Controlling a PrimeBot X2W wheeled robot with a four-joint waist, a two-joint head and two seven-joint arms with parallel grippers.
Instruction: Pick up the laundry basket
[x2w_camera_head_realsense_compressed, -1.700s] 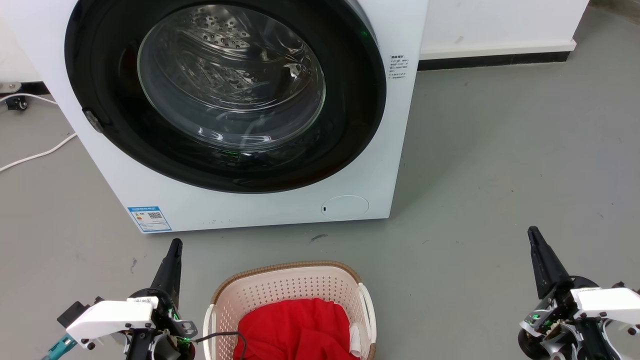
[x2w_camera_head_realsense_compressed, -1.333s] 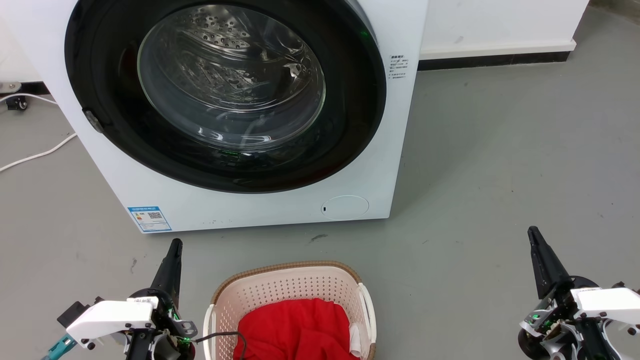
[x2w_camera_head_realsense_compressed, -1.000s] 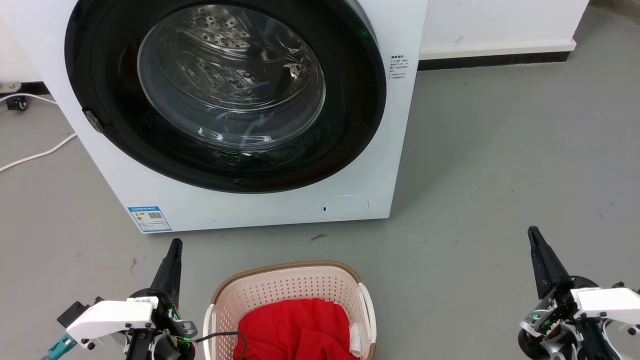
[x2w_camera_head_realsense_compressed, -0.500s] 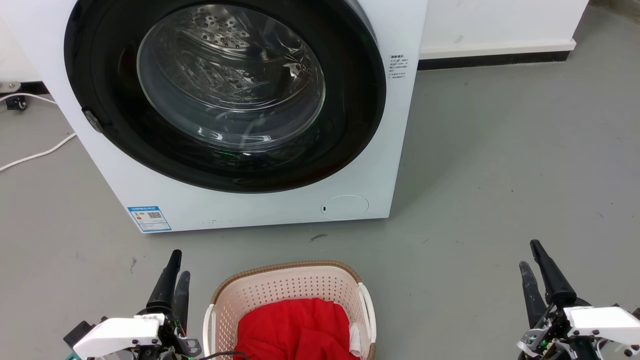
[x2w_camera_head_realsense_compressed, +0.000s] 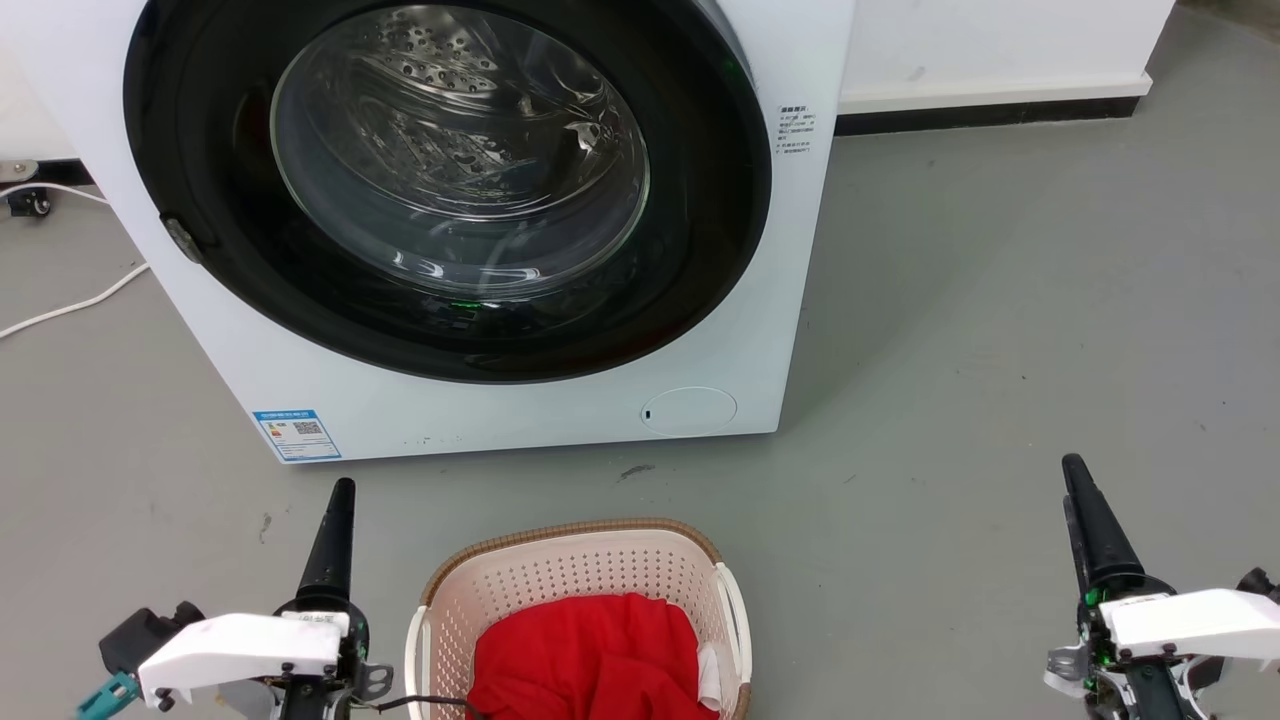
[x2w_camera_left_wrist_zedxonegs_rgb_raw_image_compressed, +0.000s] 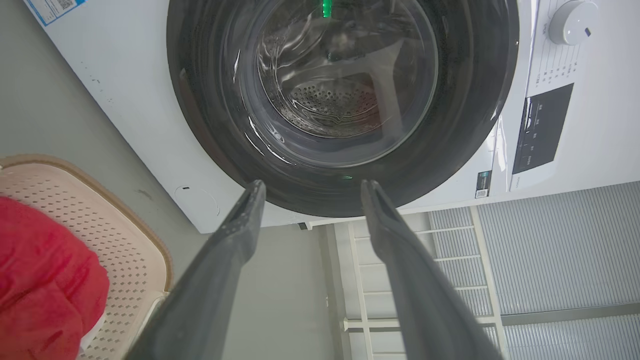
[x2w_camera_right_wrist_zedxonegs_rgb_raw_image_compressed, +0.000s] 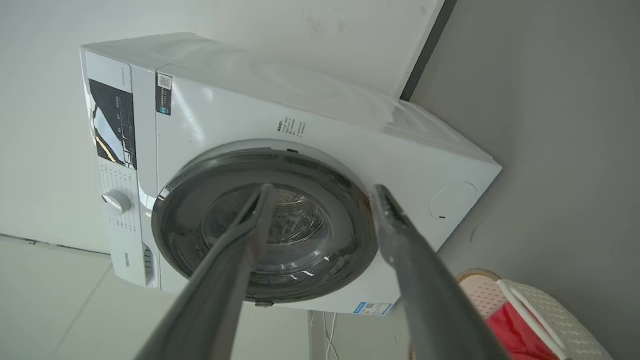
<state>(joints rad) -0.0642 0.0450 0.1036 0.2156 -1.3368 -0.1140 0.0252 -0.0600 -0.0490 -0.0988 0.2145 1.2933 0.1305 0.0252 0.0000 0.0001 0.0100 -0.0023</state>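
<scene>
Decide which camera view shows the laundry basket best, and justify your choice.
Head view: the laundry basket shows its far rim, both white handles and the red cloth inside, though its near end is cut off. The left wrist view catches one corner with cloth; the right wrist view, a corner with one handle.

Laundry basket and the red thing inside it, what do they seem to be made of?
The laundry basket looks like matt cream moulded plastic: even rows of small holes in its walls. Its brown rim looks woven, perhaps moulded too. The red bundle inside looks like soft cloth, judging by its folds.
</scene>
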